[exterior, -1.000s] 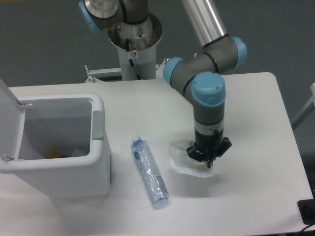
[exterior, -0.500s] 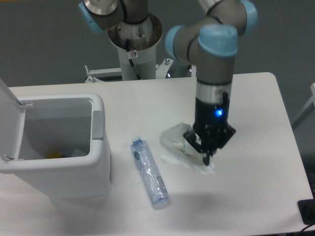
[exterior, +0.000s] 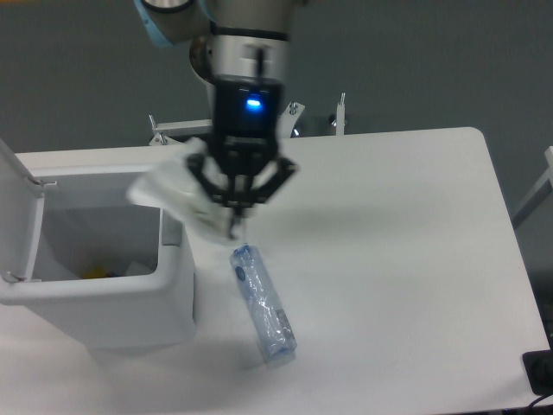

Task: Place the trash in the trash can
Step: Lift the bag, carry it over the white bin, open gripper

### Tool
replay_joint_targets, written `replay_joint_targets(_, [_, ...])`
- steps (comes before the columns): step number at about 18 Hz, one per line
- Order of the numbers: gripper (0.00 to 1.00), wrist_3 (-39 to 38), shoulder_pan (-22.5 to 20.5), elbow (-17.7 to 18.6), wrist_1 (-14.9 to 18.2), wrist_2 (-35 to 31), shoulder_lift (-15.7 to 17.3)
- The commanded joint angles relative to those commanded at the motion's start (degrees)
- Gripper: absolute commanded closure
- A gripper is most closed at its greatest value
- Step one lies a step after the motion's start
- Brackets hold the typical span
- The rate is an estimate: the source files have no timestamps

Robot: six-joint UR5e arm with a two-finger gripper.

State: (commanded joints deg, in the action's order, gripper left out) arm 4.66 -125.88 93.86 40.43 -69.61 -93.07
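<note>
From my seat I see the hand (exterior: 235, 226) hanging above the right rim of the trash can (exterior: 104, 324), its black fingers pointing down and closed on the crumpled white wrapper (exterior: 173, 197). The wrapper is blurred in this view; it trails out to the left of the fingers, off the worktop (exterior: 389, 259) and over the bin's far right corner, partly above the opening. I cannot make out any green mark on it through the blur. A blue light glows on the wrist housing above the hand.

The crushed clear plastic bottle (exterior: 262, 301) lies flat on the worktop just right of the trash can, running diagonally with one end near the hand's fingertips and the other end, which shows blue, nearer the front edge. It is apart from the bin wall and not touched by the hand.

The trash can sits at the left of the worktop with its hinged lid (exterior: 15, 216) swung up and open on the left side, and the grey latch tab (exterior: 173, 220) showing on its right wall, just below the wrapper. Inside the bin I can see a few items at the bottom, one yellow, but I cannot tell what they are.
</note>
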Motion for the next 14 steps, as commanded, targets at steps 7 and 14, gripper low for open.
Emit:
replay_joint_targets(7, [0.21,4.5,6.2,1.9,-0.1,0.0,-2.1])
replay_joint_targets(14, [0.0,4.7,5.8,1.1,0.3,-0.1,0.1])
